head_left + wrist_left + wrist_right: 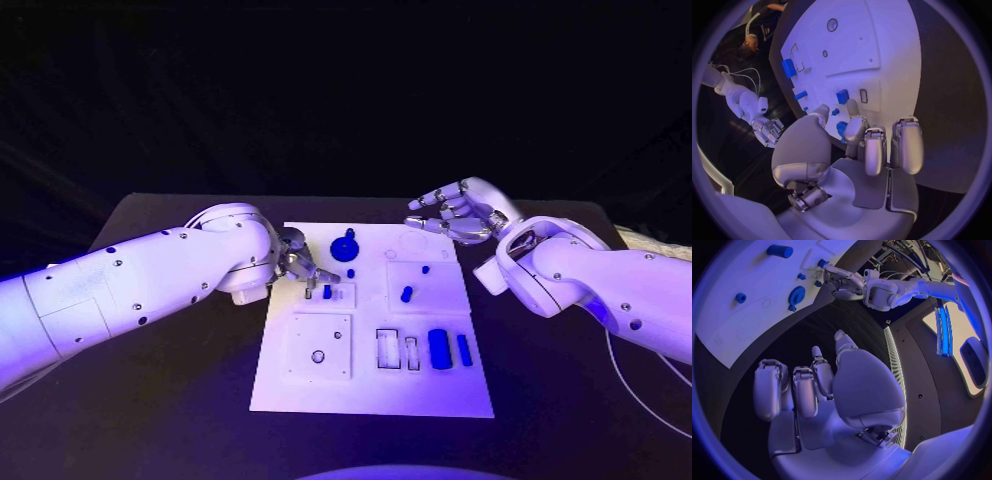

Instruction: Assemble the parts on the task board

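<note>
Blue parts (440, 349) lie on the white task board (372, 395) mid-bench, left hand (299, 262) poised over the small upper-left pieces, presumably to pick, right hand (459, 212) waiting; both hands' fingers apart, empty.

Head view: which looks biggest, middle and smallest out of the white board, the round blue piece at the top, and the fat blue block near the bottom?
1. task board, largest by far.
2. round blue piece and fat blue block: look about alike, so I won't rank them.
</note>
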`<act>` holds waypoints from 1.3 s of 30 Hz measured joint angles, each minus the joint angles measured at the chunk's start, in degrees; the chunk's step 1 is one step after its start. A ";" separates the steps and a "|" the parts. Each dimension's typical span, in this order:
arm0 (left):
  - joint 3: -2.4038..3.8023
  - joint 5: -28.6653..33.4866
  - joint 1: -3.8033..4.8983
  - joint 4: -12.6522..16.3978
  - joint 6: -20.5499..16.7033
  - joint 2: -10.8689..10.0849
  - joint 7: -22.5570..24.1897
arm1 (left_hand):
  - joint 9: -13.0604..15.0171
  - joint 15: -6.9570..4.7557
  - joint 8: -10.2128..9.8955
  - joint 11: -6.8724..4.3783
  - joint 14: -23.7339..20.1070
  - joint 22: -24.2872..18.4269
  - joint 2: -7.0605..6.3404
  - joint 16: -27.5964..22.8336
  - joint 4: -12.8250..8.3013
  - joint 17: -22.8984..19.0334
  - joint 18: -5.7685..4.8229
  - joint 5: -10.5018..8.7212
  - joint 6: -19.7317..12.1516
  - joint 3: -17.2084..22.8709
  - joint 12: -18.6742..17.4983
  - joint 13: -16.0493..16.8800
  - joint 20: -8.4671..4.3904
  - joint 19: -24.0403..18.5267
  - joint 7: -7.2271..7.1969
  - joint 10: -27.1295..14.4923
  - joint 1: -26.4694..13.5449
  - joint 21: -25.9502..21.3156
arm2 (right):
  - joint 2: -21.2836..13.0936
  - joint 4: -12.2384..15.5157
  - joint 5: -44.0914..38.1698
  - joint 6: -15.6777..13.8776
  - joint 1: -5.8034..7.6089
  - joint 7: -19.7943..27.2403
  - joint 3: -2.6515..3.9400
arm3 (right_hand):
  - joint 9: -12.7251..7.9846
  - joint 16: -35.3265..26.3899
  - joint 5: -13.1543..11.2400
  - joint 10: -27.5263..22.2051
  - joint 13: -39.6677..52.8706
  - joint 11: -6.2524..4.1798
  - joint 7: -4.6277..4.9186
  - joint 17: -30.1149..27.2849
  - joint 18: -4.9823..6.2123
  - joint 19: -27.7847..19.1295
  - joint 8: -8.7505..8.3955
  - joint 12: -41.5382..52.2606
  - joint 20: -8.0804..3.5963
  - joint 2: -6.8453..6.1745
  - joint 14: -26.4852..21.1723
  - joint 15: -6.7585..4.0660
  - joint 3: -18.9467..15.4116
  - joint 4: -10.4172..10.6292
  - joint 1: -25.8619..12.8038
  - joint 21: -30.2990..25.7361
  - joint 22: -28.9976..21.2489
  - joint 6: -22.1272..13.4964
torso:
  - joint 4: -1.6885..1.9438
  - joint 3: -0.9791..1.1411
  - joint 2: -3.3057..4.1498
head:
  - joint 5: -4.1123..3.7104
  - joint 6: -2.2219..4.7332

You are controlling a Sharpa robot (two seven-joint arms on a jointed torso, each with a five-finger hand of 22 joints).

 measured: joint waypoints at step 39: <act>0.78 0.52 3.93 -20.22 7.41 8.78 0.52 | -6.40 1.76 -7.16 2.93 0.09 0.03 6.25 0.00 -0.13 -0.01 0.00 0.86 -3.67 -8.63 -4.63 -5.63 1.75 -0.51 2.88 -5.01 11.24 -3.94 | 1.01 -1.59 0.10 0.30 -0.17 0.07 -0.08 | -0.03 0.00 0.24 0.00 0.01 0.00 0.00 -0.02 0.00 0.00 0.00 0.01 0.00 0.00 0.00 0.00 -0.16 0.16 0.00 0.00 0.01 0.00 | -0.04 0.04 0.11 | 1.24 0.47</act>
